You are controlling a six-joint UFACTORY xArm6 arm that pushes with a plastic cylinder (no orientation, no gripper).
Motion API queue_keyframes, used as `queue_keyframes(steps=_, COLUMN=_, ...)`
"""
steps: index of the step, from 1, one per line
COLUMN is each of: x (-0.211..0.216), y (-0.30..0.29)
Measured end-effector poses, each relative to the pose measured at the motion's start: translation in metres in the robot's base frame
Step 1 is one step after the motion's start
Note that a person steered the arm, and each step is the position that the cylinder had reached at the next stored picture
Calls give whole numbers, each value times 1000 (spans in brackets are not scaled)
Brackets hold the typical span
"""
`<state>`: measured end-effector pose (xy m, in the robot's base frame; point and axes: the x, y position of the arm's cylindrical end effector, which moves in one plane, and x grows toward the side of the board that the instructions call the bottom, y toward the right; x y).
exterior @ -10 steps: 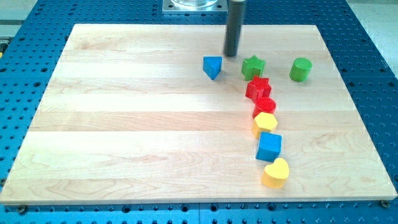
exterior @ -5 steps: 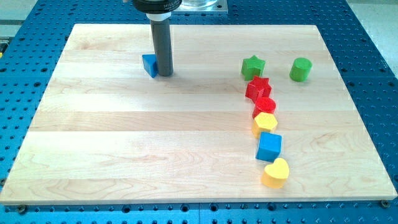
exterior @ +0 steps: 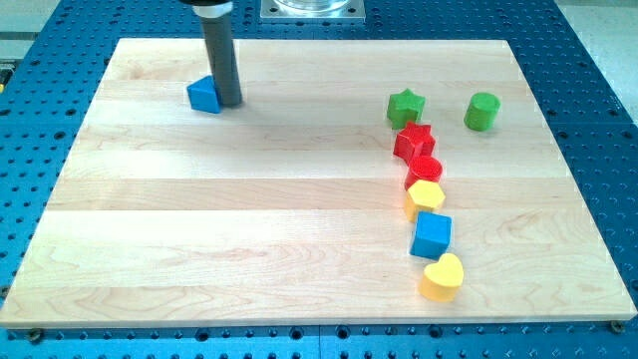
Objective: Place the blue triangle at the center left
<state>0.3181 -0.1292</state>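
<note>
The blue triangle [exterior: 202, 96] lies on the wooden board [exterior: 249, 219] in the upper left part of the view. My tip [exterior: 229, 103] rests against the triangle's right side, with the dark rod rising from it out of the view's top. The rod hides the triangle's right edge.
At the view's right stand a green star [exterior: 406, 106] and a green cylinder [exterior: 481, 111]. Below the star runs a line of blocks: red star [exterior: 413, 141], red cylinder [exterior: 425, 169], yellow hexagon [exterior: 425, 197], blue cube [exterior: 432, 235], yellow heart [exterior: 443, 276].
My tip has moved far to the view's left, pushing the blue triangle from beside the green star to the upper left. The other blocks have not moved.
</note>
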Motion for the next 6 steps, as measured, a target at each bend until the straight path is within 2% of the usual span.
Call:
queue_keyframes(steps=1, x=-16, y=-4)
queue_keyframes(steps=2, x=-12, y=-52)
queue_keyframes(steps=3, x=35, y=-63)
queue_keyframes(steps=4, x=48, y=-67)
queue_keyframes(steps=6, x=54, y=-39)
